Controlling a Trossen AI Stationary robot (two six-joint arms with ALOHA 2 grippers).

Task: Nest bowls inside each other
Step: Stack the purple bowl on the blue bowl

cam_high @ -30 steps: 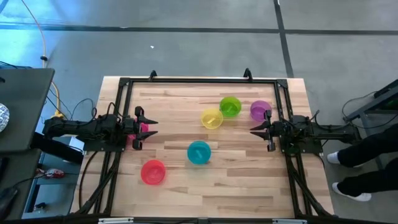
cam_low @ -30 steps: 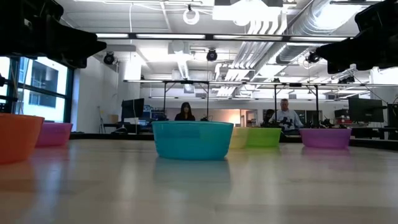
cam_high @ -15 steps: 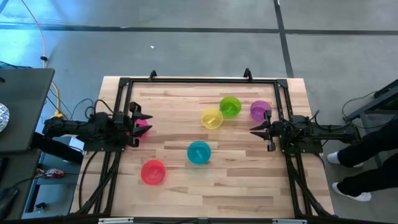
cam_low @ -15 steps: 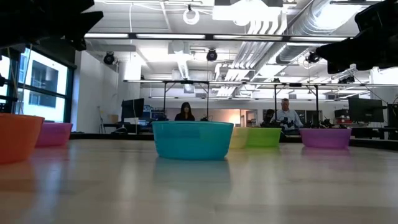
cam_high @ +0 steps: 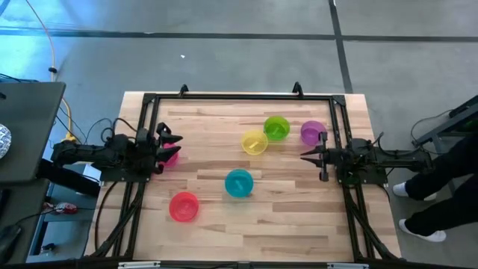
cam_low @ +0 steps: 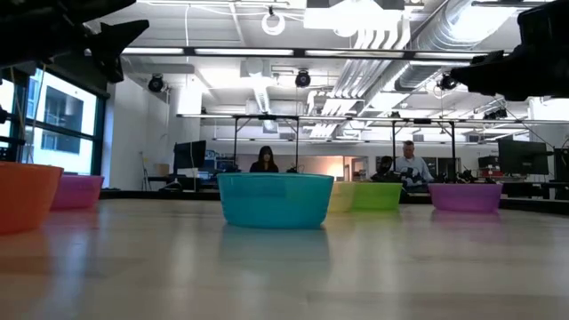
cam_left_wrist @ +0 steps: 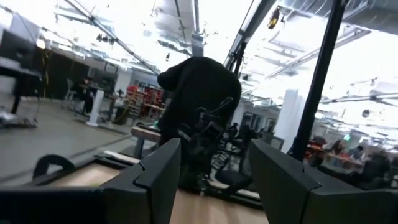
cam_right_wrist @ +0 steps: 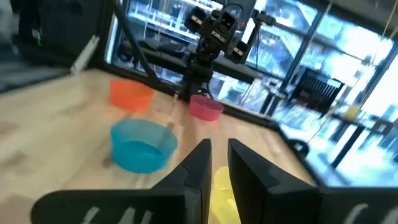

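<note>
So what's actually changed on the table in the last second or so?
The left gripper moved most: it drew back toward its own table edge, jaws open and empty, above the pink bowl. The right gripper turned in place, and the other bowls stayed put.

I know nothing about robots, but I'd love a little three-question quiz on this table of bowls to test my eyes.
1. True or false: some bowls are already nested.
2. Which small round plastic bowl lies nearest the left pincer: A) teal blue B) pink C) purple?
3. Fill in: the yellow plastic bowl touches the ___ plastic bowl.

Key
1. False: all six stand apart or side by side on the wooden table, including the red plastic bowl.
2. B, the pink bowl; the teal blue bowl sits mid-table, the purple bowl by the right pincer.
3. Green.
</note>
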